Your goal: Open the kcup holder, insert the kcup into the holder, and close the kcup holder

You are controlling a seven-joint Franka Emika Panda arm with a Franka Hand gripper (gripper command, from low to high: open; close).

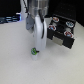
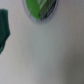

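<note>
The kcup holder point(image 1: 61, 31) is seen beyond the gripper point(image 1: 37, 47), toward the exterior view's right, well apart from it, with round pod tops shown at its upper face. Nothing is placed between it and the arm on the white table point(image 1: 20, 65). The kcup point(image 1: 34, 51) is stood upright on the table close by the gripper, its green top point(image 2: 40, 7) shown close in the wrist view. The jaws look spread; contact with the kcup cannot be judged.
</note>
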